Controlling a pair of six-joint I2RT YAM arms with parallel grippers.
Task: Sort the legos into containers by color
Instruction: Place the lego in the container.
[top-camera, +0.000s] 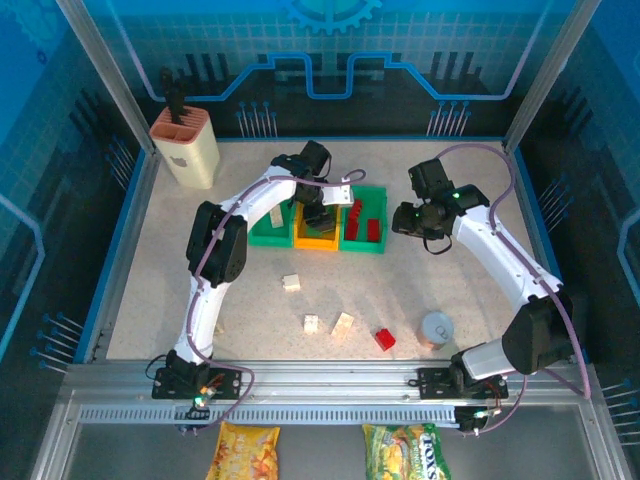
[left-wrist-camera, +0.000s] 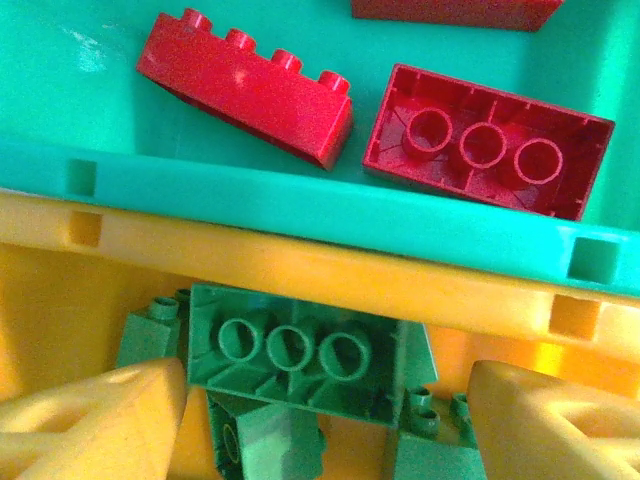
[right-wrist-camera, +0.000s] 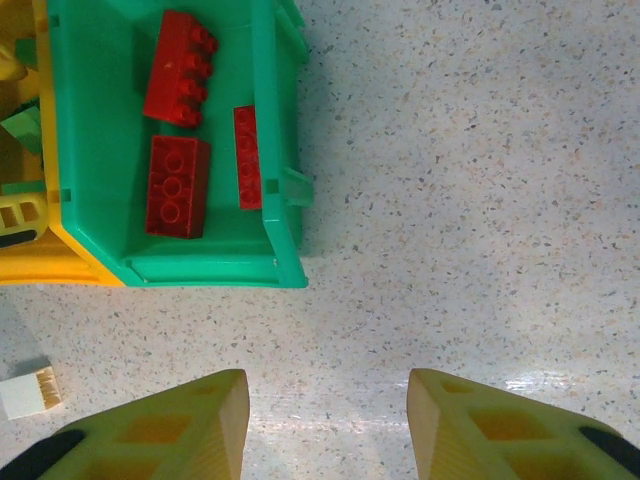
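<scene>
Three joined containers stand mid-table: a green bin (top-camera: 265, 228), a yellow bin (top-camera: 318, 238) and a green bin (top-camera: 363, 240). My left gripper (top-camera: 322, 212) hangs open inside the yellow bin (left-wrist-camera: 300, 265). Between its fingers lies an upside-down green lego (left-wrist-camera: 300, 355) on other green legos, with a gap to the right finger. Red legos (left-wrist-camera: 250, 85) lie in the right green bin (right-wrist-camera: 280, 150). My right gripper (right-wrist-camera: 328, 400) is open over bare table, right of the bins. Three cream legos (top-camera: 291, 283), (top-camera: 311, 323), (top-camera: 343, 322) and a red lego (top-camera: 385, 339) lie loose.
A grey round can (top-camera: 437, 328) stands near the front right, beside the loose red lego. A beige knife block (top-camera: 185, 147) stands at the back left. Blue walls border the table. A cream lego (right-wrist-camera: 25, 392) lies left of my right gripper's fingers.
</scene>
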